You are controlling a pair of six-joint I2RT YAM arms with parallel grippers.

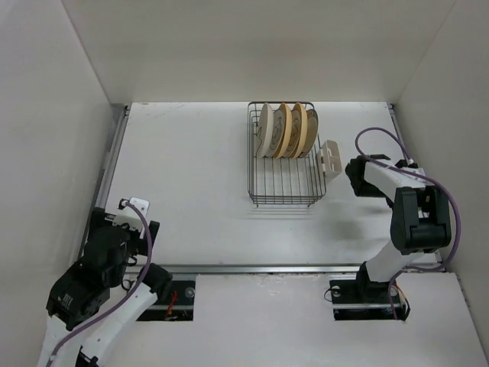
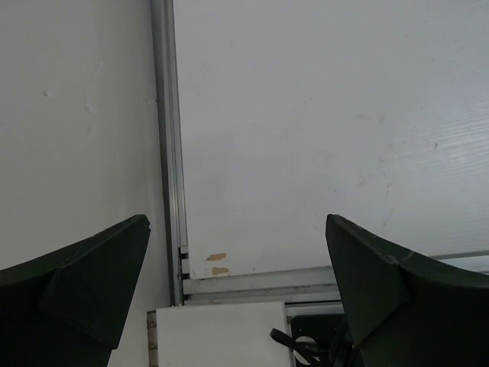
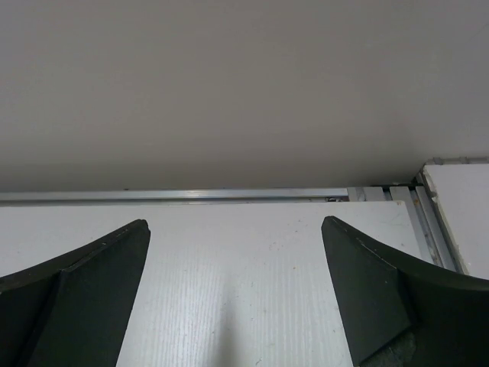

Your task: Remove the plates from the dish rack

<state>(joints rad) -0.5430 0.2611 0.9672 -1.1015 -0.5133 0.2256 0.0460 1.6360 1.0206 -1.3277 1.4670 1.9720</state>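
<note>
I see the dish rack (image 1: pixel 283 203) in the far half of the table (image 1: pixel 191 168), a little right of the middle. It is a rectangular basket of thin dark wire. The plates (image 1: pixel 286 130) stand on edge in its far end, four of them side by side in a close row. The left-most one shows a pale face with small dark marks. The others look yellow to cream, and I cannot tell their pattern from above. A small white caddy (image 1: pixel 331 158) hangs on the right side of the rack and leans outward. It sits between the rack wires and the right arm (image 3: pixel 237 290), which is just beside it but does not seem to touch it. In the right wrist view the dark fingers (image 3: pixel 382 283) stand wide apart with nothing between them, and beyond them are the table's right edge and the right wall. The left gripper (image 2: pixel 237 290) is well apart from the rack, near the left near corner. Its fingers (image 2: pixel 92 275) are also spread wide and hold nothing. Under it runs the aluminium rail (image 2: pixel 170 153) along the table's left edge. A purple cable (image 1: pixel 428 183) loops over the right arm.
</note>
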